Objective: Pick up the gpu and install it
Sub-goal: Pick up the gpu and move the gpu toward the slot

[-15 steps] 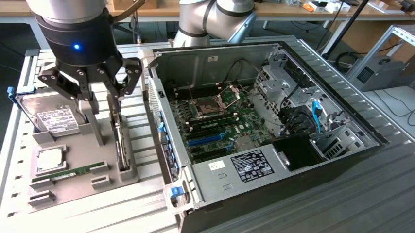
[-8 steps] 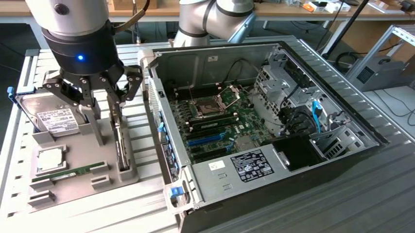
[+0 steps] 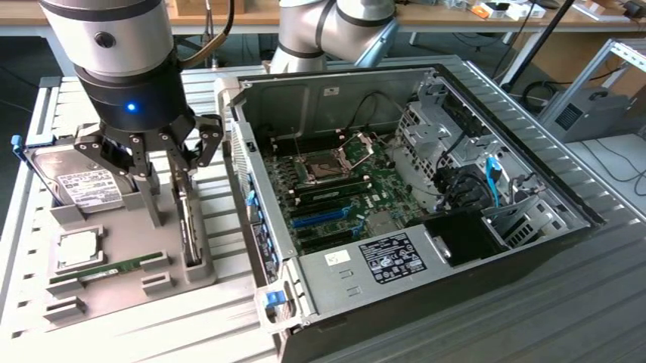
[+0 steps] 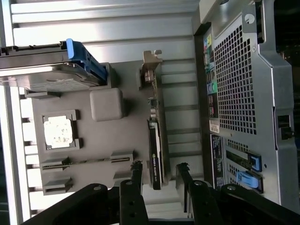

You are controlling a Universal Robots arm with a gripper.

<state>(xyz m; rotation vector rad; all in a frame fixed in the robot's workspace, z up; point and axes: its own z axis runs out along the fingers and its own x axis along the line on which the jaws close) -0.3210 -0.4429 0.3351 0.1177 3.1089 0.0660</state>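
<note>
On a slatted tabletop, an open computer case lies on its side with its motherboard exposed. A grey holder of spare parts sits just beside it, on the exterior view's left. The robot arm hangs over that holder, its gripper low over the gpu. The card stands on edge in the holder's slot, silvery bracket at its far end, not yet gripped. The fingers are spread, one on each side of the card's near end.

The risks look plain. A grip taken this close to one end could tip the long card as it rises, wedging it in the slot or dragging the holder along. The case wall stands near, so a tilted card might clip its rim on the way across. The hard drive leans close by the outer finger and could be nudged. Thin, smooth faces may also slip under a light pinch.
</note>
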